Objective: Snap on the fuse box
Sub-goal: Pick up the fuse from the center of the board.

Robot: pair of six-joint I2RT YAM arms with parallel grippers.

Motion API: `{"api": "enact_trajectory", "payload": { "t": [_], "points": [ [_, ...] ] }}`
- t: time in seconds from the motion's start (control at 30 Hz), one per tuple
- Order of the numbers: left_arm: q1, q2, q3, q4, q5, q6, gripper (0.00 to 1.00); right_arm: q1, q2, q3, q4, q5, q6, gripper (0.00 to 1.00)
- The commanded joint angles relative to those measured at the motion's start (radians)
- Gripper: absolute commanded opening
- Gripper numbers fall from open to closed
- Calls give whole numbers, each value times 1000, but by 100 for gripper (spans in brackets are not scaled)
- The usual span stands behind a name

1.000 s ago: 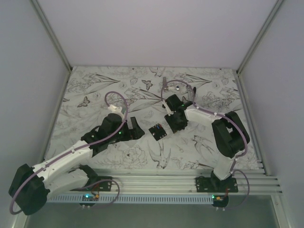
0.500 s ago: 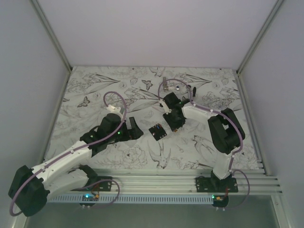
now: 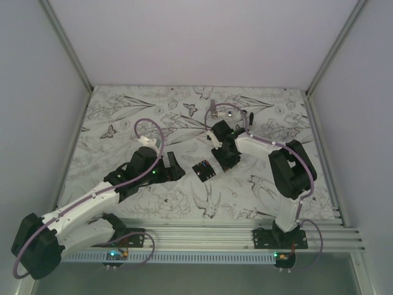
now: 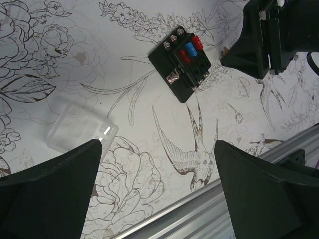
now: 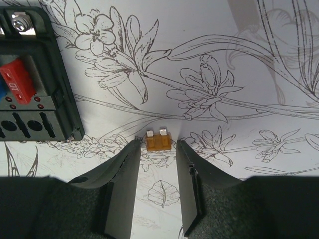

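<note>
2 claws are pictured at work: the right gripper (image 5: 158, 153), narrowed but not clamped, is set astride a loose orange fuse (image 5: 158, 143), with slivers of gap seen on both sides. The fuse box (image 5: 35, 84) lies ahead of it and to its left, apart. The left gripper (image 4: 157, 149) is spread wide, nothing held, with a clear cover (image 4: 79, 129) just ahead of 1 finger. The flat-lying fuse could be flicked away if pinched off-centre.

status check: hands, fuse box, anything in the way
Left hand wide open, empty, above table. Right hand open, jaws straddling orange fuse. Fuse box flat, untouched, between both hands. Nothing blocking it; clear plastic piece lies apart.
</note>
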Motion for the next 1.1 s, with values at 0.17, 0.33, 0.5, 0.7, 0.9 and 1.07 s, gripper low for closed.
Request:
{"api": "enact_trajectory", "payload": {
  "t": [0.17,0.33,0.5,0.7,0.9,1.07],
  "points": [
    [7,-5,7,-8,3,10,100,-5,38,1,-14,-4,-17,34],
    [7,0,7,-8,4,6,100,-5,-6,-21,-4,-5,-8,28],
    [8,6,13,-6,6,-15,100,-3,-101,-56,37,-25,-11,25],
    [27,39,31,25,21,-85,97,30,-243,-106,141,-112,-47,25],
    [46,94,58,118,76,-179,88,91,-368,-163,275,-195,-73,23],
    [42,142,116,155,116,-210,82,145,-422,-198,372,-255,-92,22]
  ]
}}
